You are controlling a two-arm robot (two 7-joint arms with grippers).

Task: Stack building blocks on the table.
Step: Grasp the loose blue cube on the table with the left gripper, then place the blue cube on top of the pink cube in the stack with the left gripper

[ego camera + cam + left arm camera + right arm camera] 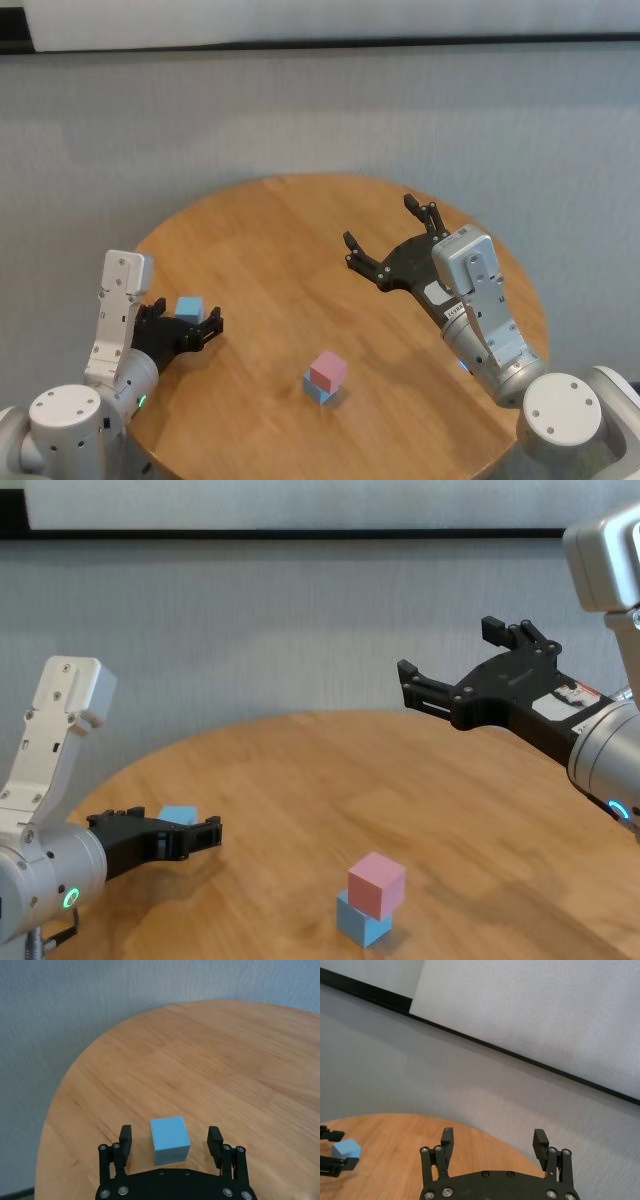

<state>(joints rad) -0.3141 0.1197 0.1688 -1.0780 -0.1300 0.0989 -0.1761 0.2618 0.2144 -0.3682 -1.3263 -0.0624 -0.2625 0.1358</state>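
Pink cube (328,370) atop blue cube (318,389), left gripper (186,325) open around matte blue block (189,308)

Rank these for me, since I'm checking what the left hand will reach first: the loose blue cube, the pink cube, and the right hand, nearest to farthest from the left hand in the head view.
1. The loose blue cube, between the open fingers of the left hand.
2. The pink cube, atop another blue cube near the table's front middle.
3. The right hand, raised, over the table's right side.
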